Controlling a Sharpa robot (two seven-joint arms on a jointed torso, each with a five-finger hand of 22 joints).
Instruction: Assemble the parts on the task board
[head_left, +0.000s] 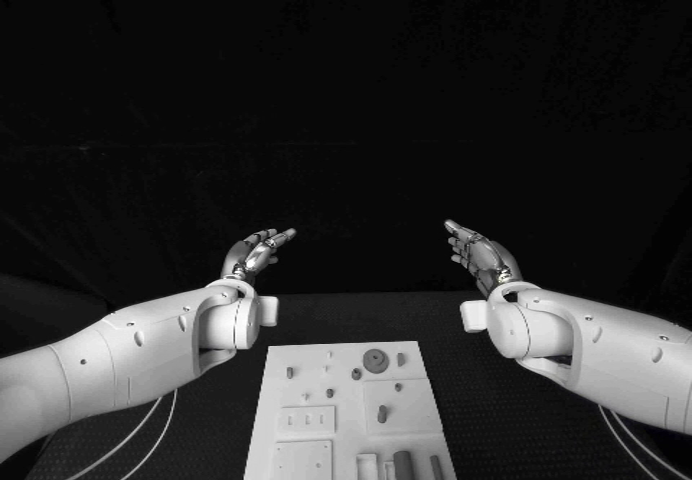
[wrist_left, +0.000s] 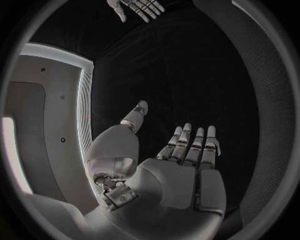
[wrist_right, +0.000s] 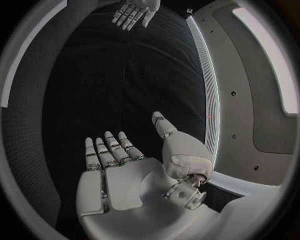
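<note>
Both silver hands, left (head_left: 257, 252) and right (head_left: 482, 254), hover empty, fingers straight; flat white task board (head_left: 343, 420) below.

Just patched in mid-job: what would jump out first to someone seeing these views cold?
Both hands are raised over the far side of the table, open and empty: the left hand on the left, the right hand on the right, palms turned toward each other. Below and between the forearms lies the white task board, untouched, with small parts on it.

Both hands hover apart beyond the task board (head_left: 340, 405), unobstructed.
</note>
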